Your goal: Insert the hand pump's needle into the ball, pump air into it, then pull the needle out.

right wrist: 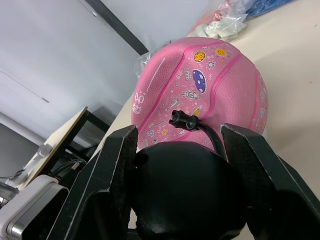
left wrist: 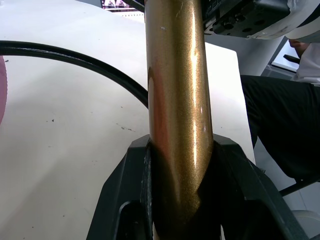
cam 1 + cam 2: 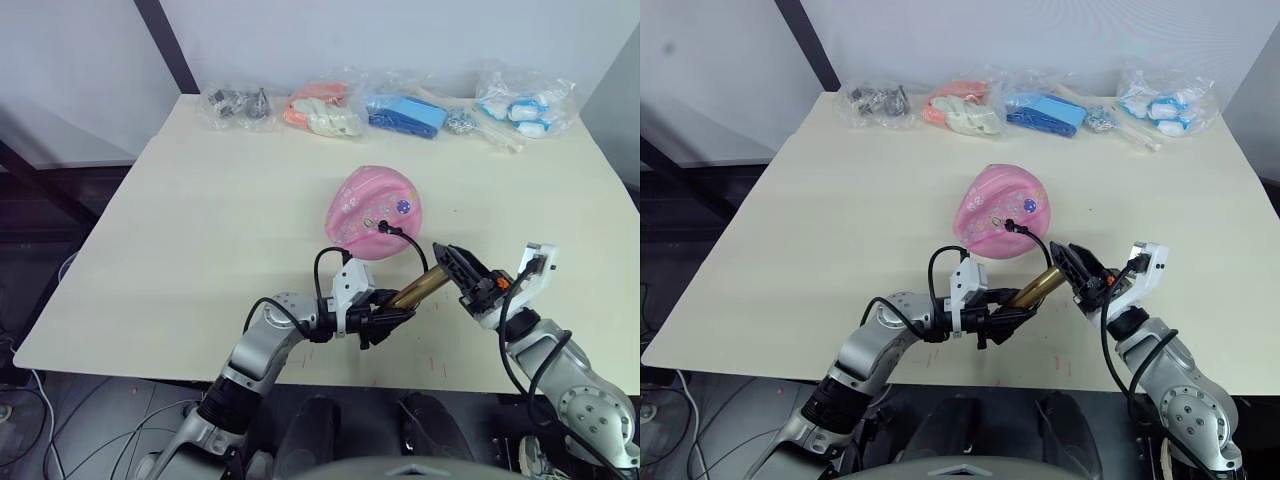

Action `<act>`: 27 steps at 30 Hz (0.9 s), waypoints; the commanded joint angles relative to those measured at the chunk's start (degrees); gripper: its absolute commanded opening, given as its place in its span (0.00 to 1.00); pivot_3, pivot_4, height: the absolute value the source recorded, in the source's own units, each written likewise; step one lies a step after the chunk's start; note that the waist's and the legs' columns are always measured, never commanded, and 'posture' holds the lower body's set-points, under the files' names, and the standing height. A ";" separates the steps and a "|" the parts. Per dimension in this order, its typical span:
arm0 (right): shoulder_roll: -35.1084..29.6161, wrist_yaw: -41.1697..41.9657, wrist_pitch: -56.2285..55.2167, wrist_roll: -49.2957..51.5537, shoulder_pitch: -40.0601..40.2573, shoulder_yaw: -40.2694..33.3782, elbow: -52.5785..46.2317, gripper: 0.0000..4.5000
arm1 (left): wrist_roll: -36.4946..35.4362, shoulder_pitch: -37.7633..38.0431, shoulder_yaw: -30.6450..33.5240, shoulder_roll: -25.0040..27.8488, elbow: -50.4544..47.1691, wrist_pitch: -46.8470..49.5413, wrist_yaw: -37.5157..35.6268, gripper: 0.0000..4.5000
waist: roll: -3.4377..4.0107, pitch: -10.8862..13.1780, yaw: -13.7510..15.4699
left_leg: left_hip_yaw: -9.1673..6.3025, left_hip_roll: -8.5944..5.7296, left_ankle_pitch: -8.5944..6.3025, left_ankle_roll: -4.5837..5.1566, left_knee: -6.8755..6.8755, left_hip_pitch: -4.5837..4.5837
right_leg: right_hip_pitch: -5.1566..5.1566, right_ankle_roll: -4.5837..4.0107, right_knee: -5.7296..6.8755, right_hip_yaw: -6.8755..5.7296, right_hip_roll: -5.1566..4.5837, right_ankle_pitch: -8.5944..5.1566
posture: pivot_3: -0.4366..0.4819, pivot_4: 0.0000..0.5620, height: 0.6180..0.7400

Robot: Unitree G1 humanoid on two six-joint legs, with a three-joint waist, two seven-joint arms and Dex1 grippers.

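Just beyond both pincers clamping the hand pump sits the ball.

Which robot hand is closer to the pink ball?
Right. The right gripper grips the hand pump's handle end, just below the ball's lower right edge. The left gripper clamps the barrel farther back, toward the table's near edge.

Both tools, left and right, clamped shut.

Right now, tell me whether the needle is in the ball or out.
In. The needle's black fitting sits flush against the ball, with the hose leading back to the hand pump. The pin itself is hidden.
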 commanded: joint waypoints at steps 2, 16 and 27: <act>-2.45 3.66 -1.95 -3.77 -1.63 1.00 -4.07 0.48 | 0.96 -0.05 0.76 0.69 0.68 -4.62 -1.27 0.24 | 0.00 0.00 -0.01 | 0.01 0.00 0.00 0.00 0.00 0.00 | 0.00 0.00 0.00 0.00 0.00 0.00 | 0.48 0.27 1.00; -13.90 14.23 -3.85 -15.91 -8.65 4.45 -10.43 0.48 | 0.89 -0.56 1.44 3.55 4.31 -10.35 -8.44 0.99 | 0.00 0.01 -0.01 | -0.02 0.00 0.00 0.00 0.00 -0.02 | -0.01 0.00 -0.02 -0.04 0.01 0.00 | 0.48 0.27 1.00; -20.29 21.71 -11.17 -31.78 -12.16 8.44 -9.27 0.48 | 3.54 -4.21 -0.17 2.09 11.46 -15.38 -11.69 0.99 | -0.02 0.01 0.06 | -0.04 0.00 0.00 0.00 0.02 -0.03 | -0.01 0.00 -0.01 -0.07 0.01 0.00 | 0.48 0.27 1.00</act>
